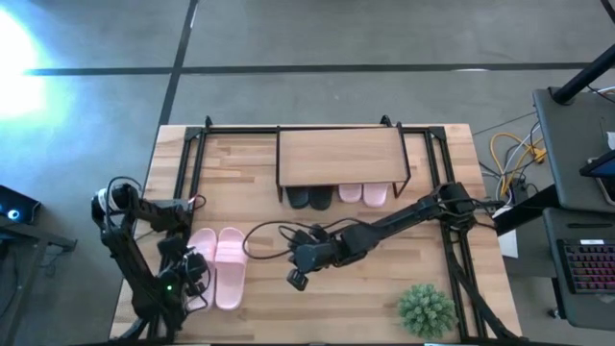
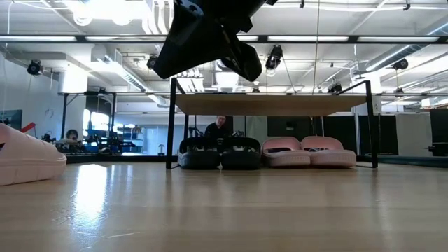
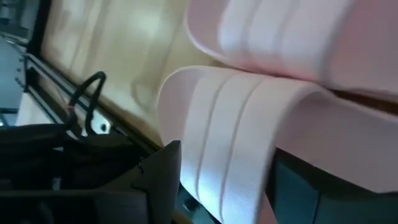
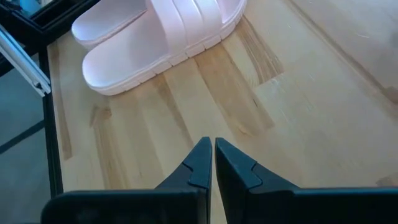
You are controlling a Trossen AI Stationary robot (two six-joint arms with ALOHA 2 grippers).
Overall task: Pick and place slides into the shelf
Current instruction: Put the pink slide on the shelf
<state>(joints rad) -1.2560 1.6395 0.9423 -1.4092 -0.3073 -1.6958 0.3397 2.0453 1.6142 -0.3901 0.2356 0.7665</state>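
Two light pink slides lie side by side at the table's near left, one under my left gripper, the other right of it. My left gripper is open, a finger on each side of a slide's wide strap. The shelf stands at the far middle, with a black pair and a pink pair on the tabletop under its board. My right gripper hovers shut over bare wood right of the loose slides. My left gripper comes at the strap slanting from above, the strap between its open fingers. I cannot tell whether the fingers touch it. The slide rests flat on the table.
A spiky green plant stands at the near right. Black frame rails run along the table's left, right and far sides. Bare wood lies between the loose slides and the shelf.
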